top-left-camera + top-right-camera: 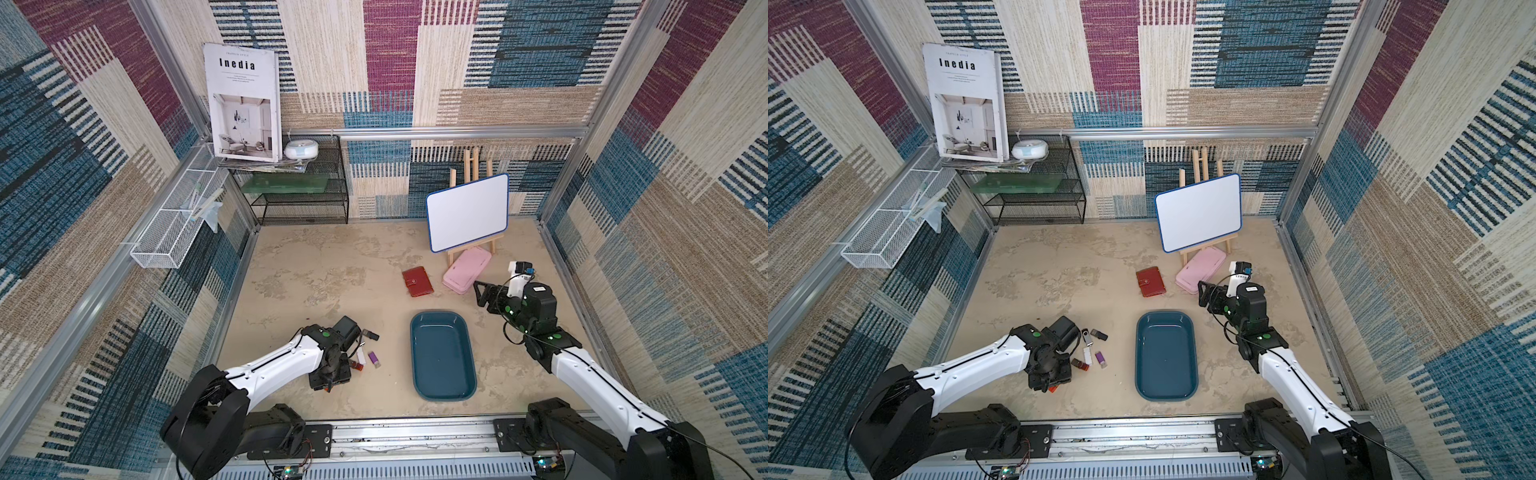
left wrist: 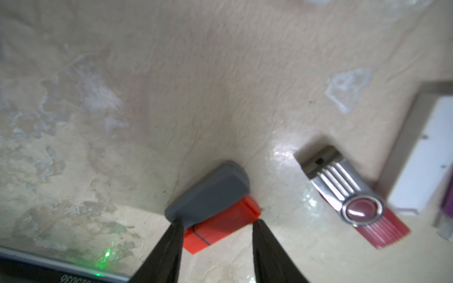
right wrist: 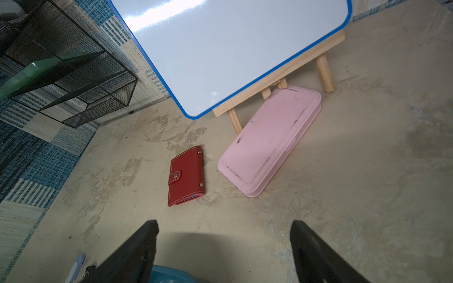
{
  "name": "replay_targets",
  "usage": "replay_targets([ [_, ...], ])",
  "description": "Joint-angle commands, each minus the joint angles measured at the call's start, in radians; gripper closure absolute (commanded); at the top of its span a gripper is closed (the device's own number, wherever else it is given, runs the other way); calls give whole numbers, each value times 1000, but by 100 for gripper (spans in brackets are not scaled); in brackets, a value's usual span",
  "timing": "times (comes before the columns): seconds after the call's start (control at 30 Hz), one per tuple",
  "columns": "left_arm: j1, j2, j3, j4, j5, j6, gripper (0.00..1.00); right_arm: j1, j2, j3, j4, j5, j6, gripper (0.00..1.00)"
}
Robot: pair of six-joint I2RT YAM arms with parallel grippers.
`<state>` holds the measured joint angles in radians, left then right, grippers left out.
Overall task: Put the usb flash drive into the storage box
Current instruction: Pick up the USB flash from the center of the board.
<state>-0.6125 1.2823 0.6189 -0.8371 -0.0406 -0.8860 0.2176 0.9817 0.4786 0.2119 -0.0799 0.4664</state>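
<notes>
Crowding the left gripper [image 2: 217, 221] are a red swivel drive [image 2: 353, 196], a white drive [image 1: 360, 355] and a purple drive [image 1: 374, 358], all lying between it and the storage box [image 1: 442, 357] by the worktop's [image 1: 311, 270] front edge. Bare worktop opens toward the left edge. Half-parted jaws straddle the orange usb flash drive [image 2: 213, 208], flat on the worktop; whether they pinch it I cannot tell. The right gripper [image 3: 224, 223] hangs wide open, empty.
</notes>
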Motion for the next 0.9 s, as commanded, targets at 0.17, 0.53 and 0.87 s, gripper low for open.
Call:
replay_targets([
  [0.17, -53, 46, 2, 37, 9, -10, 51, 0, 5, 9, 5, 0, 7, 11],
  [0.53, -143, 94, 51, 35, -10, -50, 51, 0, 12, 14, 2, -1, 8, 11],
  [0.87, -191, 141, 84, 35, -18, -69, 51, 0, 13, 15, -3, 3, 8, 11],
])
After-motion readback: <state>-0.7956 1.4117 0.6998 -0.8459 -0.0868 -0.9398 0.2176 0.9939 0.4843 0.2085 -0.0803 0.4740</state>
